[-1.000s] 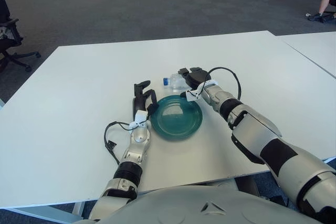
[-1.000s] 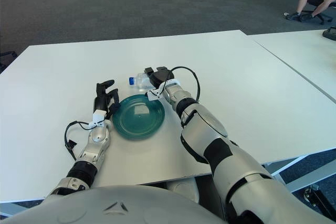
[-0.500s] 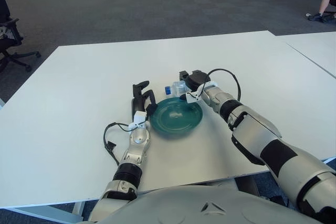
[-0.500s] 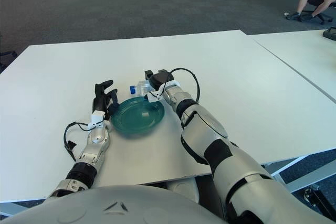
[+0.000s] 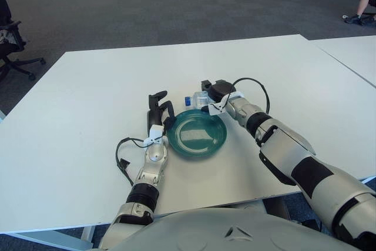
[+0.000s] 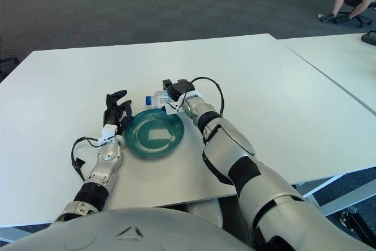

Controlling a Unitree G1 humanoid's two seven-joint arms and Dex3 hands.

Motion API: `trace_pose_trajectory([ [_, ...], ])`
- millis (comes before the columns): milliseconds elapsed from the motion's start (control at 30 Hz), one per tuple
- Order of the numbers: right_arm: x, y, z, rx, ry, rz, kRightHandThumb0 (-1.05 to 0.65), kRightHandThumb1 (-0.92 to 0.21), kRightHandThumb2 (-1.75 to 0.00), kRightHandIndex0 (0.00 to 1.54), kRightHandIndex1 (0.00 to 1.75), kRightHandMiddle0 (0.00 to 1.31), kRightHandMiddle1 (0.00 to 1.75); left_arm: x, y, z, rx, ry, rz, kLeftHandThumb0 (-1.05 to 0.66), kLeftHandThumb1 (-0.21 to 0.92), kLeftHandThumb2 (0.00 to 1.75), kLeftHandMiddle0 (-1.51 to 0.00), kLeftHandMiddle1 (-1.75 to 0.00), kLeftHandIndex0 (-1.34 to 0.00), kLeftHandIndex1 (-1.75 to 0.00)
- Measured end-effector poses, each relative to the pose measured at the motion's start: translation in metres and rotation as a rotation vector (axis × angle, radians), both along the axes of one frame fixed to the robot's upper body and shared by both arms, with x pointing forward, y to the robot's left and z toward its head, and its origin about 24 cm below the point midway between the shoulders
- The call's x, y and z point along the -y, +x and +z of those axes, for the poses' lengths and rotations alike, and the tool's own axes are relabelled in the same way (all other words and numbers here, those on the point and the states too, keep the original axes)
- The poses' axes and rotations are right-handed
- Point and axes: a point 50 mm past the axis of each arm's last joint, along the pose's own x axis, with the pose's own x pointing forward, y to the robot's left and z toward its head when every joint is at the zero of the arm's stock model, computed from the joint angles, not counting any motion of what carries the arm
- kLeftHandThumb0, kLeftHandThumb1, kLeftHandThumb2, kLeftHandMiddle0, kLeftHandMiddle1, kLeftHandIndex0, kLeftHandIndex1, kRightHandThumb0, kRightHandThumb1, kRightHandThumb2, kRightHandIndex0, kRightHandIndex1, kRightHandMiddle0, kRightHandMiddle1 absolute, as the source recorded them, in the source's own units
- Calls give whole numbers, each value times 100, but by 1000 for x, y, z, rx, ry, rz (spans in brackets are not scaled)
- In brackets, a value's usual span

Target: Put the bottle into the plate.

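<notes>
A green plate (image 5: pixel 197 133) sits on the white counter (image 5: pixel 82 104), a little near of its middle. The clear bottle (image 5: pixel 197 99) with a blue cap lies on its side (cap pointing left) just beyond the plate's far rim, not yet in the plate. The right hand (image 5: pixel 212 91) is at the bottle's right end, its dark fingers (image 6: pixel 170 86) curled around the bottle's body. The left hand (image 5: pixel 158 110) shows just beside the plate's left rim, its fingers pointing away toward the far side, loosely curled and holding nothing. A black cable (image 5: pixel 122 154) loops beside the left forearm.
</notes>
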Motion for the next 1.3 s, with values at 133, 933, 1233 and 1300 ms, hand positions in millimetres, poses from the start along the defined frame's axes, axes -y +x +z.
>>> trace_pose_trajectory([
  [133, 0, 0, 0, 0, -1, 0, -40, -60, -93, 59, 175, 41, 173, 0, 0, 0, 0, -2, 0, -57, 92, 78, -42, -63, -13, -110],
  [933, 4, 0, -1, -2, -7, 11, -41, -58, -97, 72, 175, 41, 175, 0, 0, 0, -14, 2, 3, -59, 92, 76, -41, -61, -11, -109],
  [1233, 4, -1, -2, 14, -6, 14, -42, -52, -106, 81, 175, 45, 175, -2, 0, 0, -18, 0, 13, -60, 92, 75, -40, -60, -11, -109],
  [1300, 4, -1, -2, 24, -2, 13, -43, -46, -112, 86, 175, 49, 175, -3, 0, 0, -18, -2, 16, -60, 92, 75, -40, -60, -12, -109],
])
